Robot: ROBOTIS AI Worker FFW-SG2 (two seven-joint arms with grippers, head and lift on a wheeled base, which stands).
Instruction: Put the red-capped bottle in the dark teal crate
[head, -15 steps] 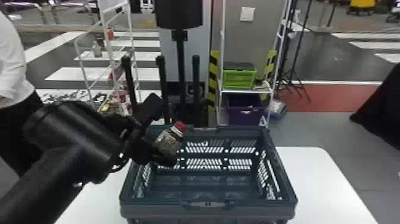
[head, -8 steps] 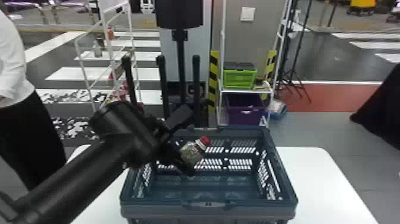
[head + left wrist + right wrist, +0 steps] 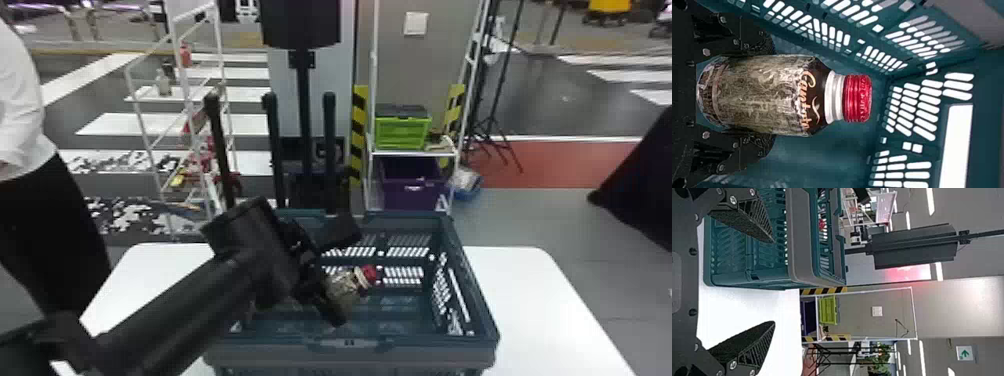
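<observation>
The crate (image 3: 430, 352) stands on the table (image 3: 545, 310), shelves (image 3: 412, 152) behind.

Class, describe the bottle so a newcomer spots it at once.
On the white table stands a dark teal crate. Inside it, the left gripper holds the bottle tilted. Its red cap stands out from the black gripper and teal crate.

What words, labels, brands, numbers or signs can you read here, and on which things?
Bottle: orange script near its shoulder, a brand name I leave unquoted.
Red cap: marks too small to read.
Green-and-white sign in the room behind: an arrow symbol; no words legible.
No numbers that I can read.
</observation>
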